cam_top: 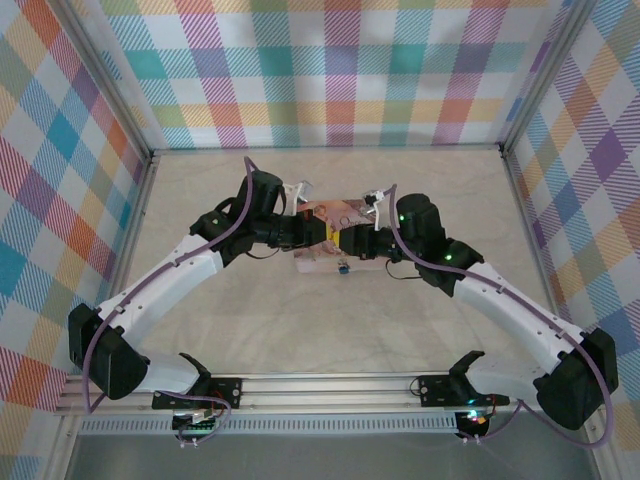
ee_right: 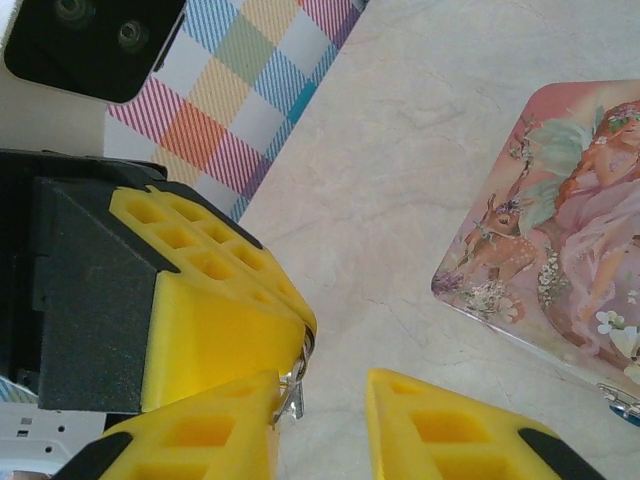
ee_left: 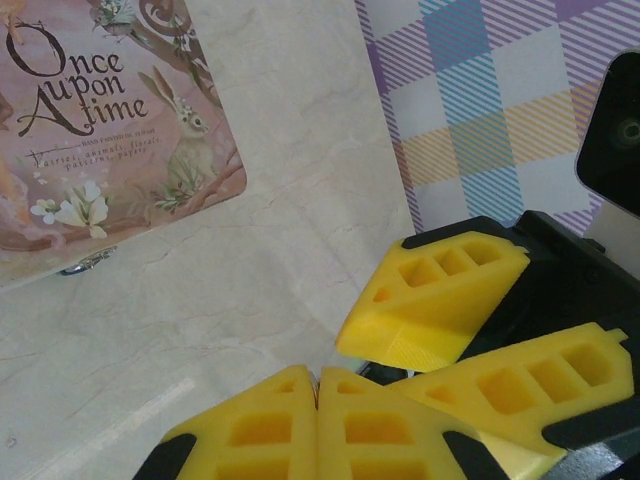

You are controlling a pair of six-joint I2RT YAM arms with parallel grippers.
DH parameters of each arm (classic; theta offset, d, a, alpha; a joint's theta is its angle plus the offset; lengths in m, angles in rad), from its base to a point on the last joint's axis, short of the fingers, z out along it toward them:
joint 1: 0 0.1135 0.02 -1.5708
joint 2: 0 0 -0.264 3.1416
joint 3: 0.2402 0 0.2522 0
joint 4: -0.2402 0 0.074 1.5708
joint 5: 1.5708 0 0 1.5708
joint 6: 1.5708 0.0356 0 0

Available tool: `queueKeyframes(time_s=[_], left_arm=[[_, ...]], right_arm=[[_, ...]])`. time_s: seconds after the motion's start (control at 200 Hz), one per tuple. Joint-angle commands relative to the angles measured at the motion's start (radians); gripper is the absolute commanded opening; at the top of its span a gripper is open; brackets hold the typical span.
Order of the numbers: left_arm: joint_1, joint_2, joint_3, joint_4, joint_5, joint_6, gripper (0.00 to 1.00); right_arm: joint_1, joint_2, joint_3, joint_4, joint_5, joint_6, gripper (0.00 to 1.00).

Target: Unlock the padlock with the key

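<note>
Marble table; key endwise, left jaws.

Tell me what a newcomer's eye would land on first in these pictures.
The left gripper and right gripper, both with bright yellow blocky fingers, meet tip to tip over the middle of the pale marbled table. Beneath them lies the pink illustrated tin box, lettered "Once upon a time". A small silvery metal piece glints where the fingertips come together.

Lab enclosure: plaid walls, aluminium frame
</note>
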Motion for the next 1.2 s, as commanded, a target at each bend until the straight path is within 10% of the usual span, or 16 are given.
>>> queueKeyframes(time_s=[0.0, 0.425, 0.57, 0.805, 1.195], left_arm=[[-0.013, -0.011, 0.022, 0.019, 0.027, -0.006, 0.00], [-0.015, -0.028, 0.009, 0.025, 0.010, -0.004, 0.00], [-0.009, -0.042, 0.010, -0.007, -0.040, 0.012, 0.41], [0.027, -0.124, -0.048, 0.033, -0.098, 0.027, 0.73], [0.050, -0.205, -0.173, 0.248, -0.109, 0.017, 0.82]], right_arm=[[0.009, 0.006, 0.042, -0.001, 0.018, -0.014, 0.27], [0.010, 0.023, 0.068, -0.019, -0.006, -0.033, 0.00], [0.010, 0.014, 0.101, -0.089, 0.018, -0.061, 0.00], [0.007, 0.057, 0.307, -0.413, 0.116, -0.126, 0.00], [0.007, 0.157, 0.692, -0.849, 0.205, -0.196, 0.00]])
